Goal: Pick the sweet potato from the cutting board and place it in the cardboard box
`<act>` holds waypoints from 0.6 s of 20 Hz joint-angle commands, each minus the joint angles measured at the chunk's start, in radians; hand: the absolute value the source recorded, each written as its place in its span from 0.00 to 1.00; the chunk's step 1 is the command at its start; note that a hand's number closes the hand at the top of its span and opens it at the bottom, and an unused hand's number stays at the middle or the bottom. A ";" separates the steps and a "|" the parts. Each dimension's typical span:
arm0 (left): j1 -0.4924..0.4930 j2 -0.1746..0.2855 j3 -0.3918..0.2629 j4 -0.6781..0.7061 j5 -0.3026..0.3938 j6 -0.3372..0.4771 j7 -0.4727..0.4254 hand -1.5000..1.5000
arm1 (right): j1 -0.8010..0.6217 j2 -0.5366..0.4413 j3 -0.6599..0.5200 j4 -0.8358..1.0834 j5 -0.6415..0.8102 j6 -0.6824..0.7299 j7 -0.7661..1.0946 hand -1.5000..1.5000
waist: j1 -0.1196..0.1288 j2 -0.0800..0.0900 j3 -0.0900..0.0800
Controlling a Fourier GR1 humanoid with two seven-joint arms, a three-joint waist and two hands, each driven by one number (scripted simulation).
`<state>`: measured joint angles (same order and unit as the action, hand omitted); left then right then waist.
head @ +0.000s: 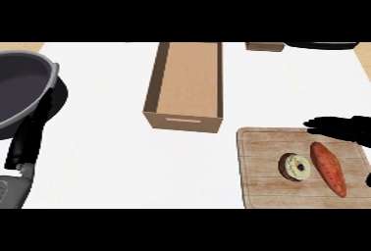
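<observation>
Right hand (342,125) has its fingers stretched out and slightly apart, holding nothing, over the far edge of the board (262,164). The sweet potato (328,168) lies on the board just below the hand, not touching it. A donut (296,166) sits just left of the potato. The box (184,122) is up and left of the hand, well apart. A pan (22,83) is far left.

A white counter top (101,166) fills nearly the whole view, evenly lit, with only soft, faint shadows on it. Pale wood-coloured surface (20,45) shows beyond its far left corner and again along the far right edge. A dark grey pan (18,83) stands at the left edge.
</observation>
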<state>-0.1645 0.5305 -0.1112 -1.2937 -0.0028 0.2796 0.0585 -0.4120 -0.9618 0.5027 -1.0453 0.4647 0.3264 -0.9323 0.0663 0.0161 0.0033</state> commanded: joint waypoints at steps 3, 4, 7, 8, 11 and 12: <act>0.018 0.012 0.044 0.035 0.013 -0.033 -0.037 0.50 | -0.155 0.059 0.085 0.174 0.129 0.076 -0.163 0.00 | -0.027 -0.007 -0.003; 0.012 -0.007 0.031 0.032 -0.009 -0.009 -0.024 0.50 | -0.160 0.103 0.100 0.238 0.160 0.018 -0.175 0.00 | -0.027 -0.006 -0.002; 0.061 0.036 0.063 -0.026 0.010 -0.040 0.007 0.50 | -0.162 0.144 0.114 0.291 0.187 -0.027 -0.189 0.00 | -0.030 -0.011 -0.002; 0.024 -0.003 0.064 0.031 0.005 -0.026 -0.020 0.50 | -0.200 0.161 0.124 0.273 0.196 0.006 -0.170 0.00 | -0.039 -0.010 -0.003; 0.003 -0.019 0.039 0.009 -0.029 -0.013 0.017 0.50 | -0.194 0.194 0.121 0.407 0.217 -0.093 -0.241 0.00 | -0.041 -0.007 -0.001; 0.026 -0.037 0.030 -0.020 -0.037 -0.005 0.040 0.50 | -0.217 0.169 0.120 0.367 0.225 -0.039 -0.222 0.00 | -0.047 -0.012 -0.002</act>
<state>-0.1346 0.5226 -0.0662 -1.2937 -0.0133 0.2604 0.0612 -0.5799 -0.8121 0.6196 -0.7479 0.6523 0.2274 -1.0054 0.0296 0.0072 0.0017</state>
